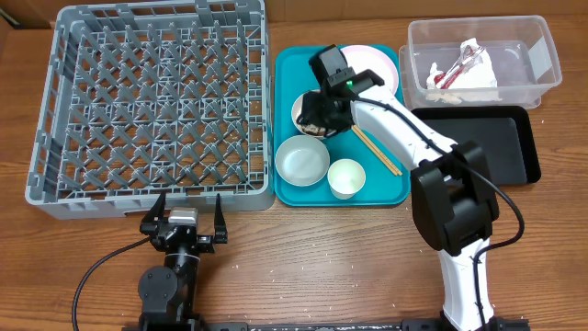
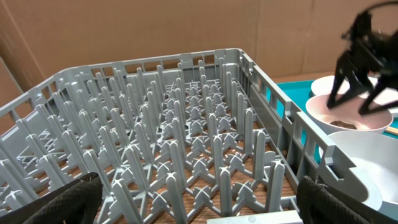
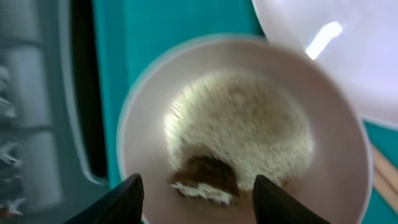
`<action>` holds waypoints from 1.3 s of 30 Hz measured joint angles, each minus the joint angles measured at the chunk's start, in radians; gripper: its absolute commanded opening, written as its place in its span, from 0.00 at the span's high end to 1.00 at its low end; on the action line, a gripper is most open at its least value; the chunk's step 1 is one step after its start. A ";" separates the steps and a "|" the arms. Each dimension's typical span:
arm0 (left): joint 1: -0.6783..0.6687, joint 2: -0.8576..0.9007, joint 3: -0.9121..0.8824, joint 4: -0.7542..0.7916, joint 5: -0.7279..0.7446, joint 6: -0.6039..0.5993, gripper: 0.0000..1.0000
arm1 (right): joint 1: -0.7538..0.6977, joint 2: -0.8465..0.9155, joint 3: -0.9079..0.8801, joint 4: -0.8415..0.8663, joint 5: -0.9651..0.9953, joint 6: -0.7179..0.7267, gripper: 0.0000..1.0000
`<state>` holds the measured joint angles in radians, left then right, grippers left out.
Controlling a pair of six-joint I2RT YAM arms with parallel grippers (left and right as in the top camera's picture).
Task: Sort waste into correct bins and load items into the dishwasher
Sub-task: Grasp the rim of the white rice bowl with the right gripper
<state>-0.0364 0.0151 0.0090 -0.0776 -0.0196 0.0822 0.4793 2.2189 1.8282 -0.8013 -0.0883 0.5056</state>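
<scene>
My right gripper (image 1: 317, 118) (image 3: 198, 190) is open and hangs over a white bowl (image 3: 236, 124) on the teal tray (image 1: 292, 74). The bowl holds a dark brown food lump (image 3: 208, 171), which lies between my fingertips. A white plate (image 1: 377, 64) sits behind it. A second white bowl (image 1: 301, 159), a white cup (image 1: 346, 177) and chopsticks (image 1: 377, 152) lie on the tray. The crumpled wrapper (image 1: 467, 66) is in the clear tub (image 1: 542, 55). The black tray (image 1: 496, 147) is beside it. My left gripper (image 1: 188, 216) (image 2: 199, 199) is open at the grey rack (image 1: 156, 101) (image 2: 174, 124).
The teal tray stands between the grey rack and the two bins. The rack's right wall is close to the bowl's left side (image 3: 37, 93). Bare wooden table (image 1: 322, 267) runs along the front.
</scene>
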 measured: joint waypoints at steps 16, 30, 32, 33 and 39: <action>0.000 0.000 0.000 0.000 0.000 0.000 0.00 | 0.065 0.049 0.050 0.058 0.048 -0.196 0.52; 0.000 0.000 0.000 0.000 0.000 0.000 0.00 | 0.110 0.105 0.049 0.068 0.141 -0.245 0.75; 0.000 0.000 0.000 0.000 0.000 0.000 0.00 | 0.110 0.105 0.049 0.068 0.151 -0.249 0.85; 0.000 0.000 0.000 0.000 0.000 0.000 0.00 | 0.110 0.105 0.049 0.069 0.156 -0.251 0.89; 0.000 0.000 0.000 0.000 0.000 0.000 0.00 | 0.113 0.101 0.049 0.073 0.189 -0.252 0.96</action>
<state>-0.0364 0.0151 0.0090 -0.0776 -0.0193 0.0822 0.5919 2.3199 1.8774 -0.7284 0.1009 0.2535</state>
